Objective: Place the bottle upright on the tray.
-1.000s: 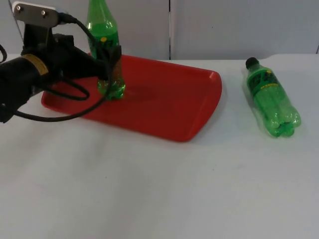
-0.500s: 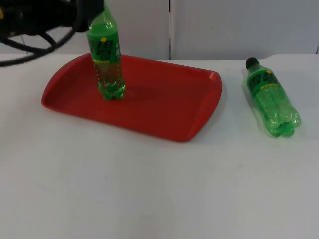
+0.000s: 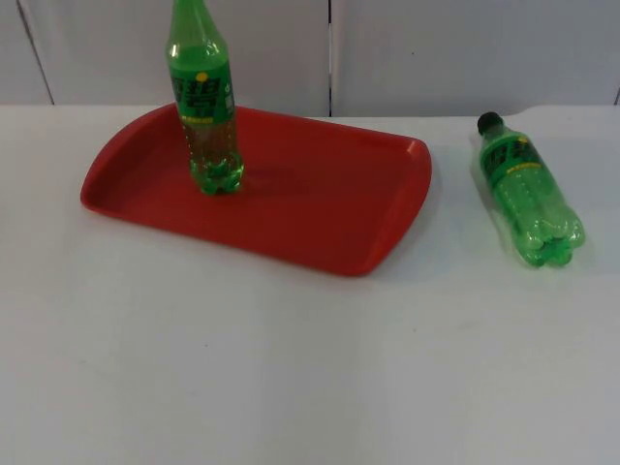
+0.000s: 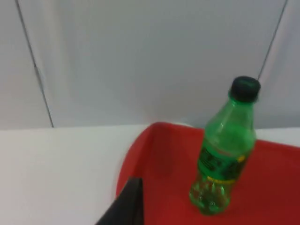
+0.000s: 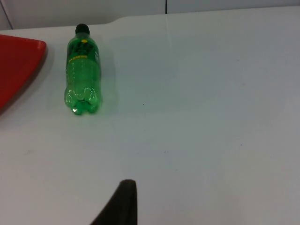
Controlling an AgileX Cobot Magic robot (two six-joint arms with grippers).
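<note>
A green bottle [image 3: 205,107] with a black cap stands upright at the left end of the red tray [image 3: 310,203]. Nothing is touching it. In the left wrist view the same bottle [image 4: 225,154] stands on the tray [image 4: 272,187], and my left gripper [image 4: 126,206] is drawn back off the tray's left end, well apart from it. A second green bottle [image 3: 523,189] lies on its side on the table, right of the tray, cap toward the wall. My right gripper [image 5: 123,201] hangs over bare table at a distance from this lying bottle [image 5: 82,70].
The white table ends at the grey partition wall [image 3: 436,48] just behind the tray. The tray's right edge [image 5: 16,65] is close to the lying bottle. Open table lies in front of the tray and the bottles.
My left arm let go of the upright bottle and drew back up and to the left, out of the top view. The bottle stays standing. The lying bottle has not moved.
</note>
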